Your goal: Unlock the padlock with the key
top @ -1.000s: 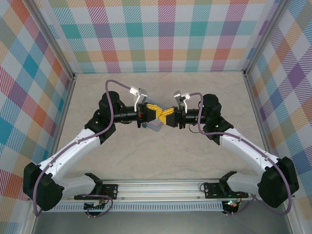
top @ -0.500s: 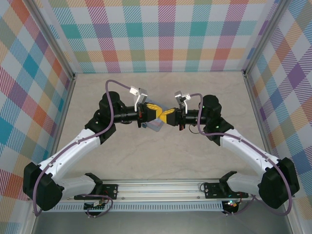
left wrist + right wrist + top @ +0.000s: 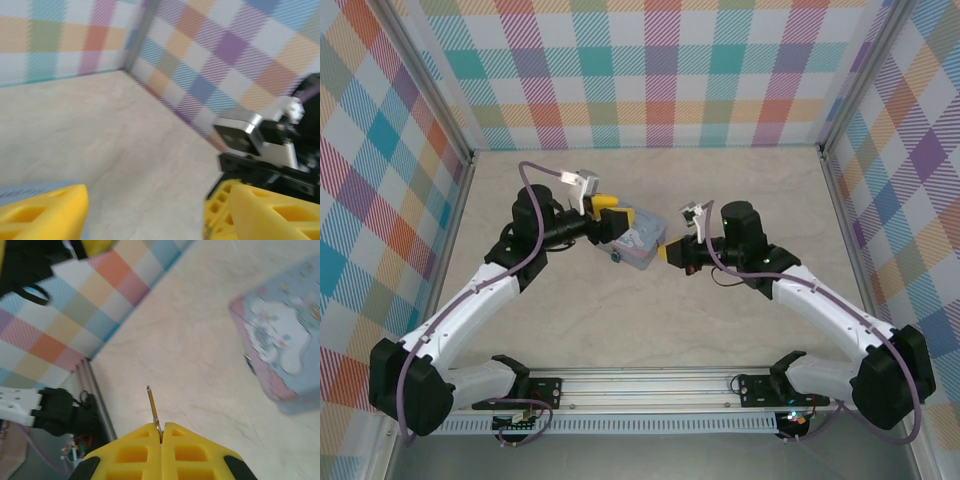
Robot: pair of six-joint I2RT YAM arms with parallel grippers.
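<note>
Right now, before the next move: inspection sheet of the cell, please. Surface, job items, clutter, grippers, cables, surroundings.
Surface: beige marbled tabletop; a pale-blue printed tin stands mid-table between the grippers.
Job's things: key pinched in the right gripper, blade sticking out past the fingertips. padlock: probably the small dark-blue spot at the tin's near-left corner; too small to judge the shackle.
Clutter: nothing seen.
Grippers: left gripper open, nothing between its fingers, at the tin's far-left side. right gripper shut on the key, right of the tin, key tip short of it.
Cables: a purple cable runs along each arm, off the tin.
Surroundings: plaid walls on three sides; metal rail at the near edge.
</note>
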